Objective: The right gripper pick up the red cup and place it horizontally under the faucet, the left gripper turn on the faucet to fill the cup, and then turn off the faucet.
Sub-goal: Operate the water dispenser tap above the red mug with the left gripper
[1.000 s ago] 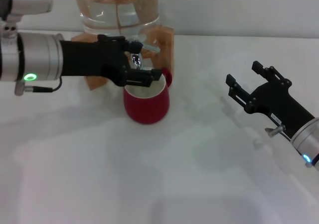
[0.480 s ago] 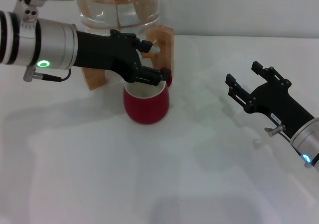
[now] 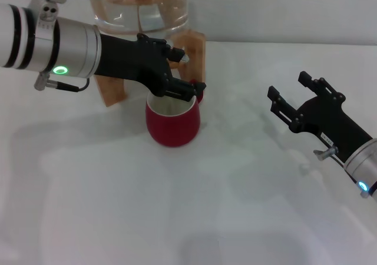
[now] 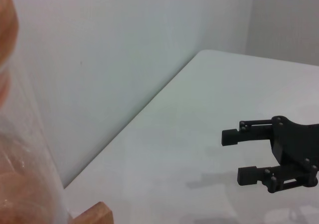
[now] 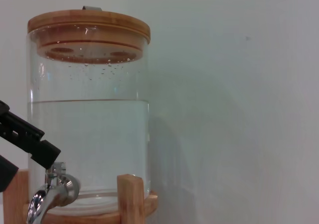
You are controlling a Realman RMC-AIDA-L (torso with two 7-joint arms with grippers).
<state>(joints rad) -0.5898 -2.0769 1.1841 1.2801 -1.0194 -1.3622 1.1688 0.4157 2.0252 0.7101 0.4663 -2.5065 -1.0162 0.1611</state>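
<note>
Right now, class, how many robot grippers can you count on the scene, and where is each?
2. The left gripper reaches over the red cup at the faucet. The right gripper hangs open, apart on the robot's right. None appear hidden.

red cup (image 3: 173, 125): glossy red ceramic outside, smooth cream-white inside
faucet (image 5: 50, 195): polished chrome metal, mirror-bright on the spout
water jar (image 5: 88, 129): clear smooth glass, small bubbles clinging inside
jar lid (image 5: 88, 23): light wood with a smooth finish
stand (image 3: 191, 54): pale unpainted wood, matt, visible grain
left hand (image 3: 185, 70): matt black plastic, on a brushed silver metal arm with black bands
right hand (image 3: 296, 92): matt black plastic with small screw heads
counter (image 3: 206, 218): white, smooth, faint sheen
wall (image 5: 239, 84): plain, matt, pale
</note>
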